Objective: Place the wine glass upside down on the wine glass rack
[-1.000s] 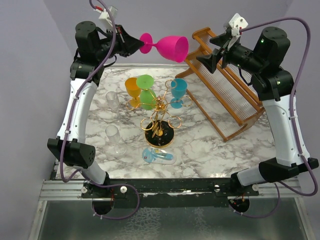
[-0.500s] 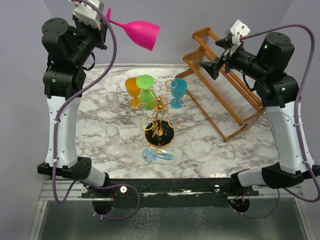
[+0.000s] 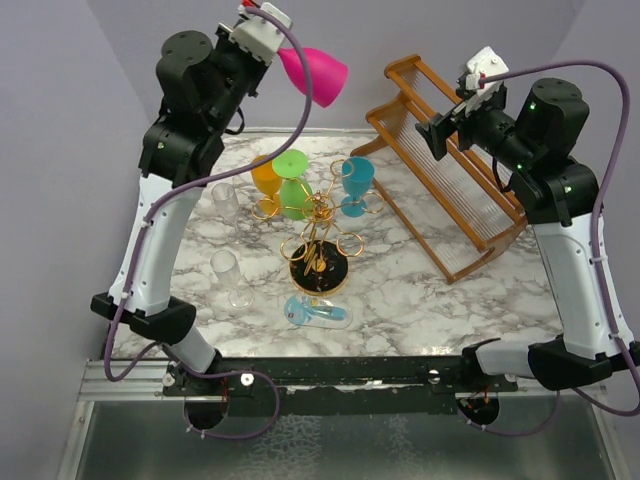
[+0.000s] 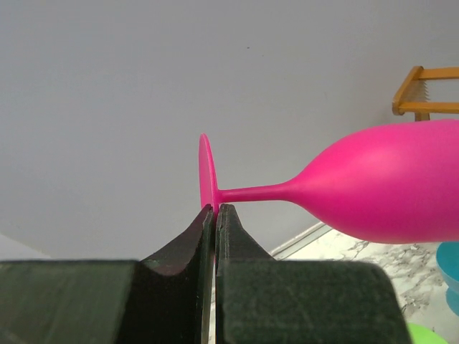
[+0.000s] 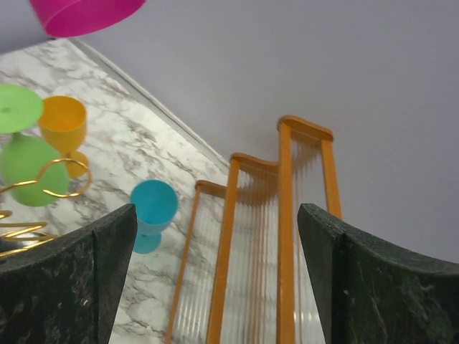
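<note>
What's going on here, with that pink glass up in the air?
The left gripper is shut on the rim of the foot of the pink wine glass, holding it high over the back of the table. It is meant to go upside down on the gold wire rack, where a green glass already hangs; that is not yet done. The right gripper is open and empty, up by the wooden rack. An orange glass and a teal glass stand upright beside the gold wire rack.

Left arm (image 3: 150, 240) and right arm (image 3: 575, 270): white links, black joints, purple cables (image 3: 560, 65); matte black fingers (image 5: 64, 287).
</note>
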Robot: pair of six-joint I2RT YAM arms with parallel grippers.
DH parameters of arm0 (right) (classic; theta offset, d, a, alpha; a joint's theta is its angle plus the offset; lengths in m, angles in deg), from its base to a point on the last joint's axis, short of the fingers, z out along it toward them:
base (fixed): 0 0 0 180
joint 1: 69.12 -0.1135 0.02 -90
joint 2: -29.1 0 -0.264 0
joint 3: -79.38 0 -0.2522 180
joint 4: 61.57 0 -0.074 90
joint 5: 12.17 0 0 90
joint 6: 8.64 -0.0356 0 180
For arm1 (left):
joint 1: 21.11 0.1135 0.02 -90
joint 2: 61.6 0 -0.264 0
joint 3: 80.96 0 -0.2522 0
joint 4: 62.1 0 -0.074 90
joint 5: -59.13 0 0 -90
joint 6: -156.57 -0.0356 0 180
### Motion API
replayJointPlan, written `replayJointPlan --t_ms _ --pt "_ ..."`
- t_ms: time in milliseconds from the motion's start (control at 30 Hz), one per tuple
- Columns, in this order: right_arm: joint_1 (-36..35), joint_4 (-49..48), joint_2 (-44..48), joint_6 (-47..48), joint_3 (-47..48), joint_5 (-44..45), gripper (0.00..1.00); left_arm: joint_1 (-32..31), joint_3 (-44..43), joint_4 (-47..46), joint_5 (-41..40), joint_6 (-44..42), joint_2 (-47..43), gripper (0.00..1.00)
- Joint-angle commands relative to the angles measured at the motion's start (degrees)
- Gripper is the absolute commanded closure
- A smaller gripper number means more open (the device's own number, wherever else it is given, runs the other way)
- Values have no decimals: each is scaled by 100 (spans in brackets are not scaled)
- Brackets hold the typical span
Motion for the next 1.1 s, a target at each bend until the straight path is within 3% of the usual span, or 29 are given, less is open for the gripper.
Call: replayJointPlan --t_ms 0,267,567,1067 --pt "231 -425 140 -176 -262 1224 7 -547 -304 -126 -640 -838 250 100" --pt "1111 -579 324 -716 -470 886 7 -1537 -315 -113 -1071 -1859 829 100" --pt "1497 -570 493 -823 -585 583 7 -2393 -112 -89 -1191 -2493 1441 100" --pt "1595 -587 458 -918 -639 253 7 -2657 606 925 -213 -2585 1310 100"
